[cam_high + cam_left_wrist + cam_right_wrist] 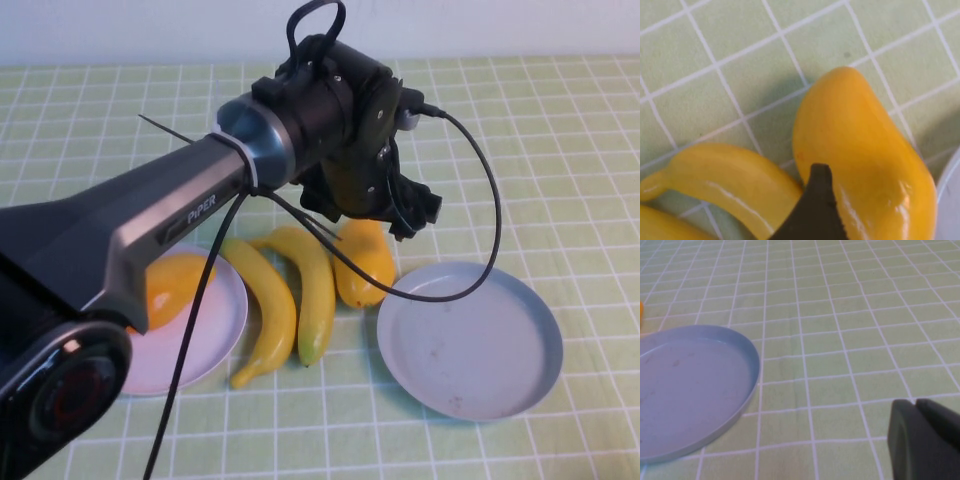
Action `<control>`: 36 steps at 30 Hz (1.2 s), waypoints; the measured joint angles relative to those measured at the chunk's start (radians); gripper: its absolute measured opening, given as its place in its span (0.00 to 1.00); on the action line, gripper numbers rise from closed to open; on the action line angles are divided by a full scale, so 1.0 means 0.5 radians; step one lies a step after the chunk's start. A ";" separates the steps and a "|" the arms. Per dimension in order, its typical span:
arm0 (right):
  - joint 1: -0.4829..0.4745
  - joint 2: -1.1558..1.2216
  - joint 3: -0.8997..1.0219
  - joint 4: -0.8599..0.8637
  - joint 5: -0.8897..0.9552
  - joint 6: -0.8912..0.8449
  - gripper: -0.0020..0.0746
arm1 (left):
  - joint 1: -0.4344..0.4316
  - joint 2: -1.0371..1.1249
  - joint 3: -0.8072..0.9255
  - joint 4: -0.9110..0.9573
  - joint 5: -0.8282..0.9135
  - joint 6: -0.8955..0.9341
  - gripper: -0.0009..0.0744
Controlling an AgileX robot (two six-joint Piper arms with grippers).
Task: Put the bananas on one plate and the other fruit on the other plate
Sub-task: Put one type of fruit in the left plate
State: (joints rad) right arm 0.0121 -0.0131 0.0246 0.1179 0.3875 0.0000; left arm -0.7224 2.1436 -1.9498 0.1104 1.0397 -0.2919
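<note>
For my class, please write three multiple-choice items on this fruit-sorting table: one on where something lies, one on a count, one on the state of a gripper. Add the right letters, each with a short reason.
1. Where does one mango-like fruit already lie?
A. on the pink plate
B. on the grey-blue plate
C. on a banana

2. How many bananas lie on the cloth between the plates?
A. one
B. two
C. three

3. How is the left gripper, hanging over the second mango-like fruit?
A. shut on a banana
B. shut on the fruit
C. open, holding nothing

Answers: 1 A, the fruit sits inside the pink rim. 2 B, two curved yellow ones lie side by side. 3 C, the left wrist view shows the fruit lying free under one finger. The right gripper is parked, shut, beside the grey-blue plate.
</note>
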 joint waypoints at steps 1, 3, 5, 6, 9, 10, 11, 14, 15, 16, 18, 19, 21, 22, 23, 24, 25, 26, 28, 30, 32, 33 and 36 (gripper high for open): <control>0.000 0.000 0.000 0.000 0.000 0.000 0.01 | 0.003 0.018 -0.015 0.009 0.000 -0.033 0.79; 0.000 0.000 0.000 0.000 0.000 0.000 0.01 | 0.012 0.055 -0.038 0.010 0.016 -0.074 0.79; 0.000 0.000 0.000 0.000 0.000 0.000 0.01 | 0.020 0.093 -0.058 0.010 0.017 -0.117 0.79; 0.000 0.000 0.000 0.000 0.000 0.000 0.01 | 0.025 0.109 -0.063 0.010 0.017 -0.137 0.79; 0.000 0.000 0.000 0.000 0.000 0.000 0.01 | 0.038 0.148 -0.080 0.005 0.022 -0.169 0.79; 0.000 0.000 0.000 0.000 0.000 0.000 0.01 | 0.043 0.156 -0.080 0.005 0.022 -0.182 0.79; 0.000 0.000 0.000 0.000 0.000 0.000 0.01 | 0.047 0.165 -0.080 -0.005 0.022 -0.196 0.79; 0.000 0.000 0.000 0.000 0.000 0.000 0.01 | 0.064 0.190 -0.083 -0.014 0.022 -0.222 0.79; 0.000 0.000 0.000 0.000 0.000 0.000 0.01 | 0.063 0.206 -0.083 -0.014 0.022 -0.226 0.79; 0.000 0.000 0.000 0.000 0.000 0.000 0.01 | 0.071 0.216 -0.083 -0.027 0.022 -0.226 0.79; 0.000 0.000 0.000 0.000 0.000 0.000 0.01 | 0.076 0.243 -0.089 -0.031 0.018 -0.231 0.79; 0.000 0.000 0.000 0.000 0.000 0.000 0.01 | 0.076 0.247 -0.093 -0.036 0.018 -0.230 0.79; 0.000 0.000 0.000 0.000 0.000 0.000 0.01 | 0.077 0.256 -0.102 -0.036 0.018 -0.231 0.79; 0.000 0.000 0.000 0.000 0.000 0.000 0.01 | 0.080 0.262 -0.102 -0.036 0.018 -0.231 0.79; 0.000 0.000 0.000 0.000 0.000 0.000 0.01 | 0.084 0.266 -0.102 -0.040 0.018 -0.235 0.79; 0.000 0.000 0.000 0.000 0.000 0.000 0.01 | 0.089 0.274 -0.102 -0.044 0.015 -0.235 0.79; 0.000 0.000 0.000 0.000 0.000 0.000 0.01 | 0.089 0.275 -0.102 -0.046 0.015 -0.231 0.77; 0.000 0.000 0.000 0.000 0.000 0.000 0.01 | 0.092 0.275 -0.102 -0.049 0.015 -0.220 0.75; 0.000 0.000 0.000 0.000 0.000 0.000 0.01 | 0.092 0.275 -0.102 -0.056 0.015 -0.197 0.72; 0.000 0.000 0.000 0.000 0.000 0.000 0.01 | 0.093 0.275 -0.102 -0.056 0.019 -0.184 0.72; 0.000 0.000 0.000 0.000 0.000 0.000 0.01 | 0.093 0.275 -0.102 -0.056 0.023 -0.140 0.72; 0.000 0.000 0.000 0.000 0.000 0.000 0.01 | 0.093 0.275 -0.106 -0.058 0.031 -0.101 0.72; 0.000 0.000 0.000 0.000 0.000 0.000 0.01 | 0.093 0.283 -0.166 -0.061 0.126 0.020 0.72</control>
State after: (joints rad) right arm 0.0121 -0.0131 0.0246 0.1179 0.3875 0.0000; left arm -0.6758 2.2849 -2.0326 0.0799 1.1025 -0.2819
